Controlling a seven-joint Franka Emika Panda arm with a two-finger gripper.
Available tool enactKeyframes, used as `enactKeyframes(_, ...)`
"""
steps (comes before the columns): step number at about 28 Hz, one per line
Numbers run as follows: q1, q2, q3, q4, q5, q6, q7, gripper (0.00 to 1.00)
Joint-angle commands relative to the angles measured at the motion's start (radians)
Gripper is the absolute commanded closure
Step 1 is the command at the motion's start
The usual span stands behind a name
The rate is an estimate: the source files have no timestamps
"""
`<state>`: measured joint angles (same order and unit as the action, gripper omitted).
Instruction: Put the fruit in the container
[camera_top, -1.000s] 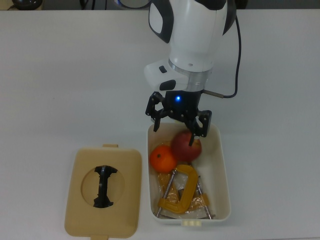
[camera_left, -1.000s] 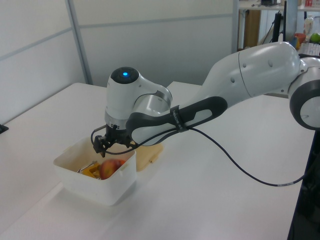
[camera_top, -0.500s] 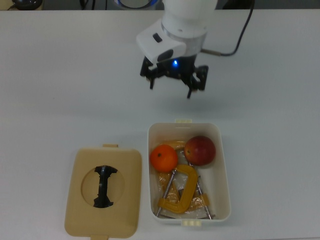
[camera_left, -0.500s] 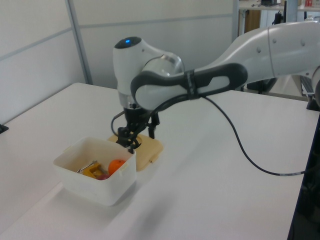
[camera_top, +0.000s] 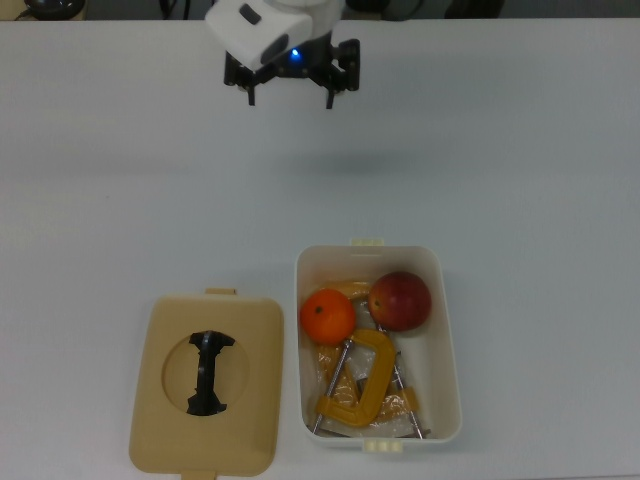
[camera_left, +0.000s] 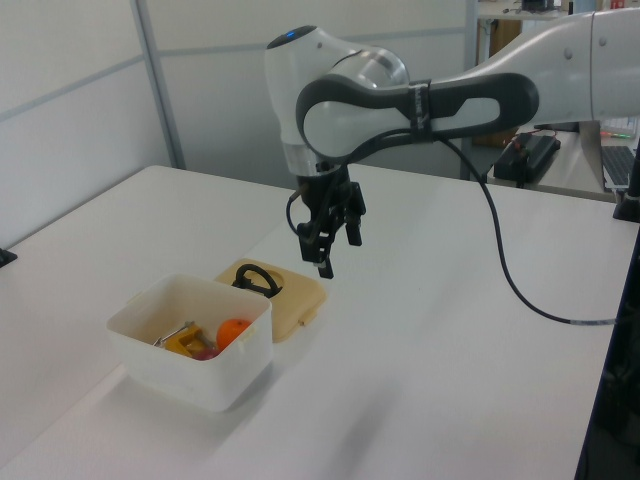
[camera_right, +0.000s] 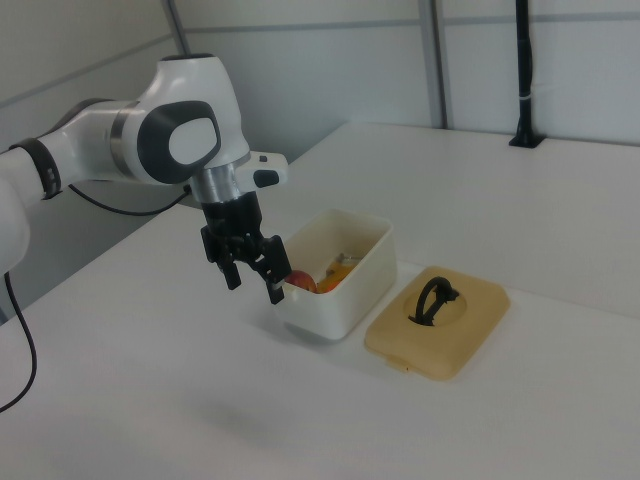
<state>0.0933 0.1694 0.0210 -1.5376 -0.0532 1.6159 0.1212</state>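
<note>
Left view: apple (camera_left: 203, 352) mostly hidden in container (camera_left: 240, 360) | end effector (camera_left: 335, 240) apart, empty

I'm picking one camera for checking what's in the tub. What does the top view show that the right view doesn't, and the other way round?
Only the top view shows the tub's whole inside: the orange and apple side by side, with a yellow clamp below them in the picture. Only the right view shows the tool hanging well above the table and the tub's outer wall; the fruit is just slivers over the rim there. Both show the open tool and the lid lying beside the tub.
</note>
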Motion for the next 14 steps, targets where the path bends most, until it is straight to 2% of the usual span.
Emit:
enactKeyframes(1,-0.003,-0.067,-0.033,-0.058,0.026,-0.005,-0.058,0.00)
enactKeyframes(14,0.000,-0.077,-0.059,-0.055,0.026,-0.005,-0.061,0.00)
